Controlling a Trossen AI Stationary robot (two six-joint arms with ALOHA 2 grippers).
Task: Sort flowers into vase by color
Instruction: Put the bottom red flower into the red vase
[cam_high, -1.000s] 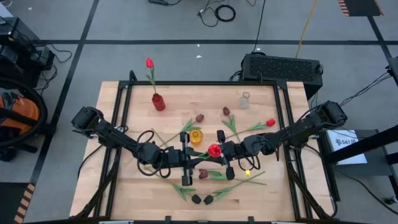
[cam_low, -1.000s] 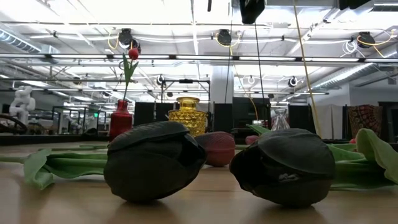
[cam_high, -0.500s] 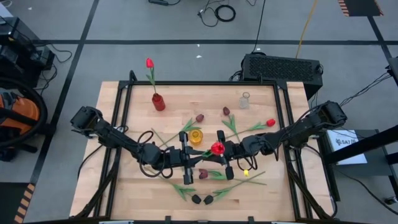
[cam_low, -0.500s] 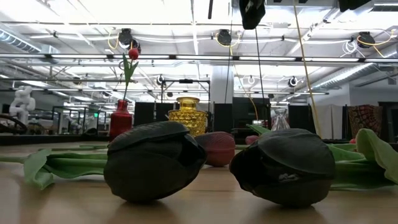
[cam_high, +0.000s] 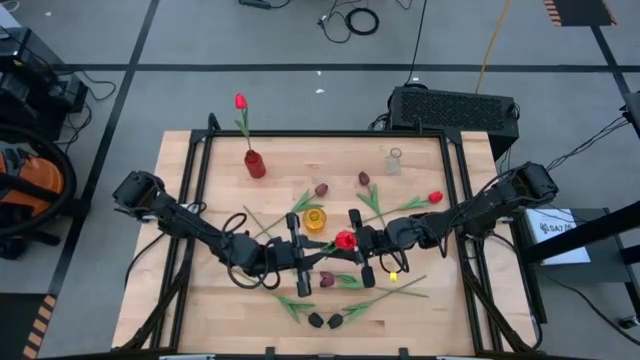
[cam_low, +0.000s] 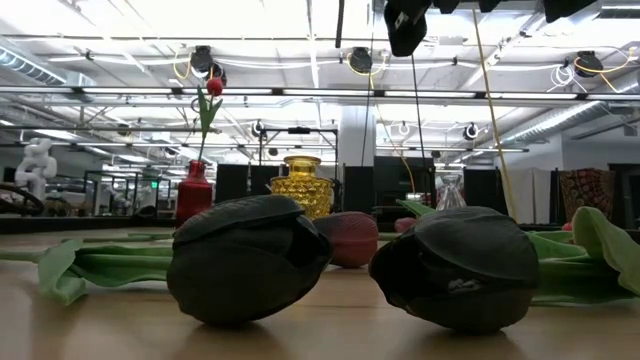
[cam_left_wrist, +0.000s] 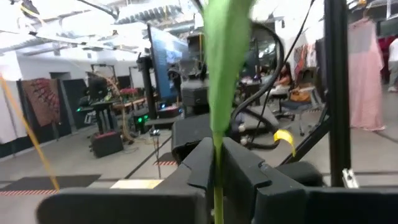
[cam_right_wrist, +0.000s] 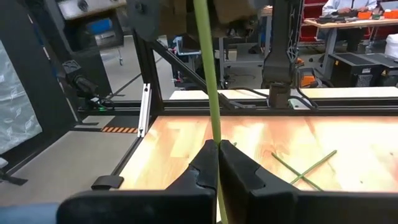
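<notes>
A red flower (cam_high: 345, 240) is held upright above the table's middle, its green stem (cam_right_wrist: 210, 74) running between both grippers. My left gripper (cam_high: 322, 252) reaches in from the left and is opening around the stem. My right gripper (cam_high: 350, 246) reaches in from the right and is shut on the same stem. A red vase (cam_high: 255, 164) at the far left holds one red flower (cam_high: 240, 101) by its stem. A yellow vase (cam_high: 316, 219) stands just beyond the grippers, and a clear vase (cam_high: 394, 162) stands at the far right. Two black flower heads (cam_low: 248, 258) (cam_low: 460, 268) lie on the table. My left gripper has the red flower's stem (cam_left_wrist: 217, 177), just below a green leaf, between its two fingers. The fingers come in about level from the table's left and lie across the stem. The flower is clear of the table. My right gripper pinches the red flower's stem (cam_right_wrist: 215, 134) between its two fingers. The fingers come in level from the table's right and lie across the stem. The stem stands upright and the flower is clear of the table.
Loose flowers lie around the grippers: maroon ones (cam_high: 321, 189) (cam_high: 364, 179) beyond them, a red one (cam_high: 434, 197) to the right, and a maroon head (cam_high: 327, 280) with green stems and leaves toward the near edge. A black box (cam_high: 455, 108) sits behind the table.
My left gripper has tipped and turned a little at the wrist without leaving its place. The red flower's head has stayed between the two grippers.
</notes>
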